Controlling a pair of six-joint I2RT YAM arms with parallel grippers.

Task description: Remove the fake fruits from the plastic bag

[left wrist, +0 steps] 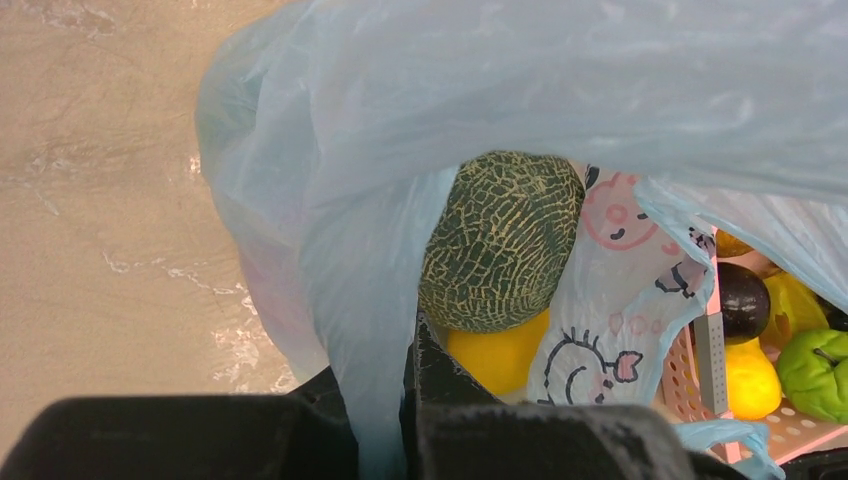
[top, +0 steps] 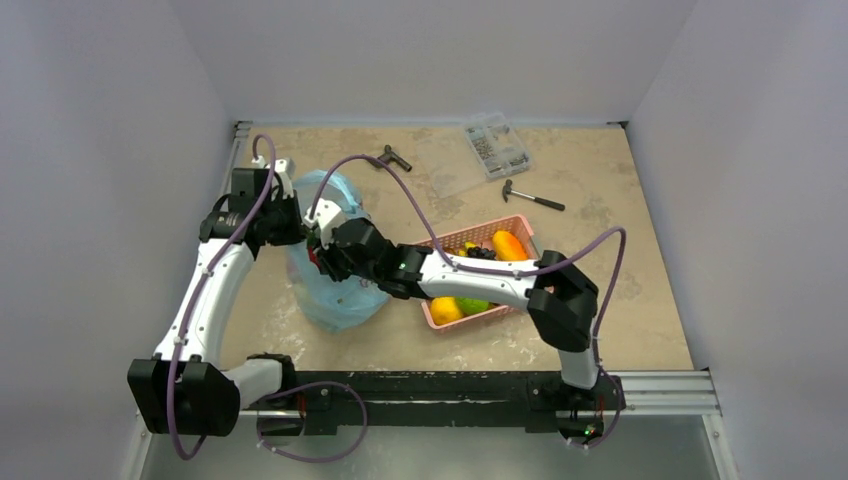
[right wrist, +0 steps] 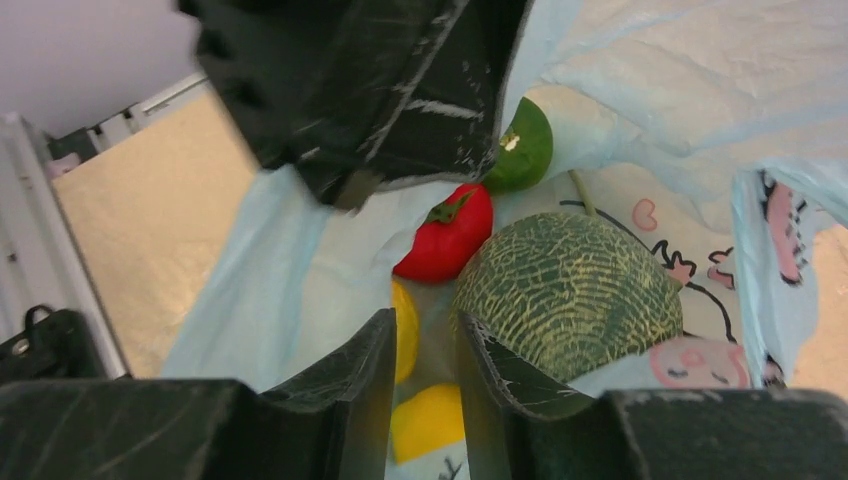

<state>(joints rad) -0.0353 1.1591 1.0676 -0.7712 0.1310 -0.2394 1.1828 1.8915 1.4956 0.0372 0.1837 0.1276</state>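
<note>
while the left fingers pinch the thin rim of the bag and hold its mouth up, the right fingers hang inside it, narrowly apart and holding nothing. the step, i judge, is reaching for a fruit.

the pale blue, crumpled bag sits near the left edge of the tabletop, just beside the basket. inside it, the red tomato lies just beside the big netted melon.

next, the right fingers should open wider and go down onto the tomato.

I am seeing the plastic bag as thin, translucent, crinkled film. Inside it, I am watching a melon showing rough, matt netting and a red fruit gleaming smooth and glossy.
</note>
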